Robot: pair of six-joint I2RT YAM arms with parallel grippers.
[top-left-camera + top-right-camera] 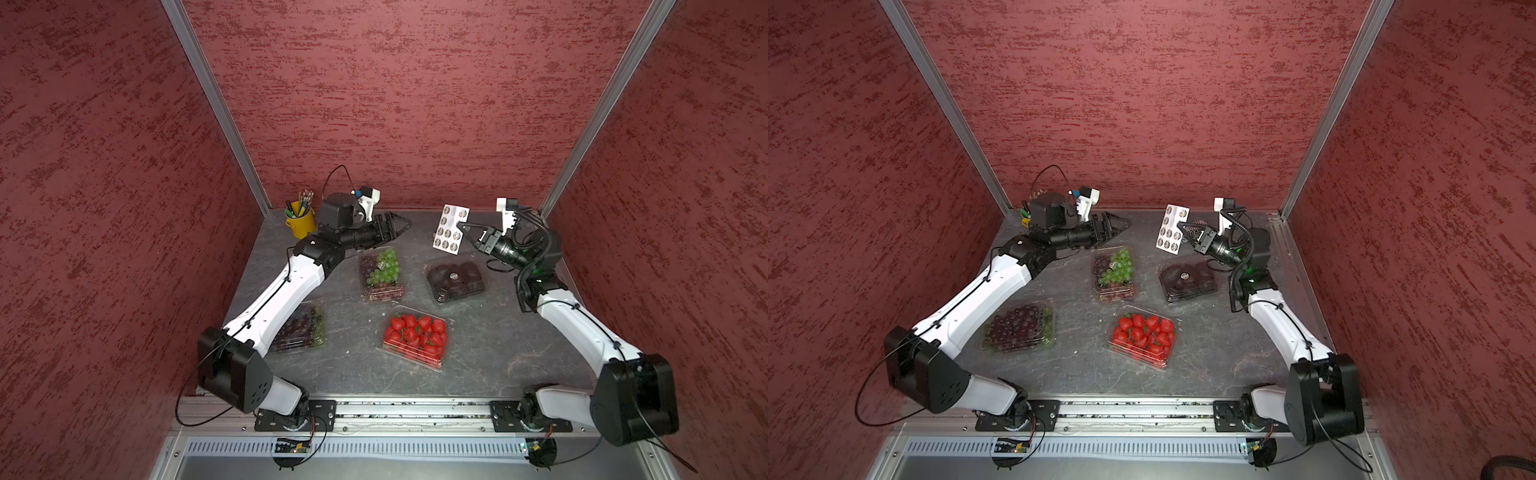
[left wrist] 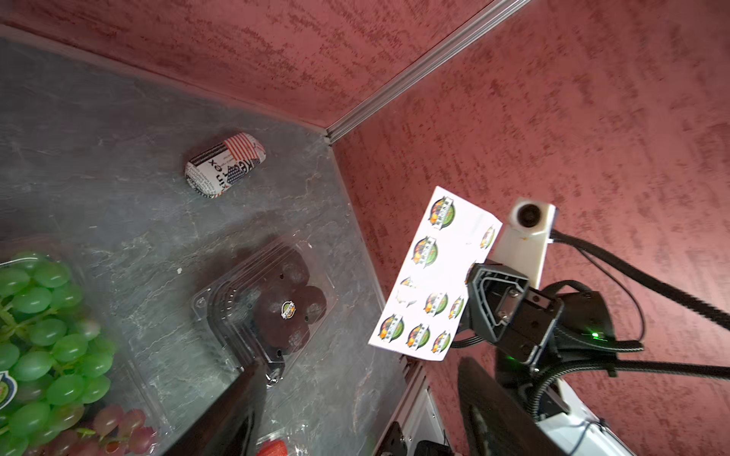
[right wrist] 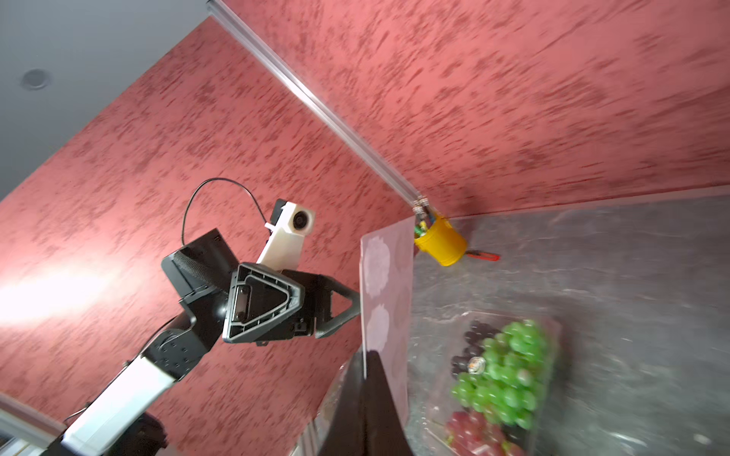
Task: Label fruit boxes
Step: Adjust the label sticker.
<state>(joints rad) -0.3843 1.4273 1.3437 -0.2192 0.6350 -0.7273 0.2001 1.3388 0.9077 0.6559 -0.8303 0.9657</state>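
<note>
Grey marbled desk point(image 1: 478, 353) in booth of red textured walls point(image 1: 374, 104). Yellow pencil cup point(image 1: 300, 224) in far left corner. Four clear fruit boxes on desk: green-and-purple grape box point(image 1: 381, 272) mid-back, round sticker point(image 1: 380, 266) on lid; dark fruit box point(image 1: 455, 286) to its right, lid sticker point(image 1: 454, 275) likewise; strawberry box point(image 1: 415, 337) nearer front; dark grape box point(image 1: 1019, 328) beneath left forearm. Left pincer point(image 1: 404, 227) spread, raised beyond grape box, pointing toward sticker sheet point(image 1: 451, 228). Right pincer point(image 1: 460, 227) pinching sheet edge, sheet held tilted above desk
</note>
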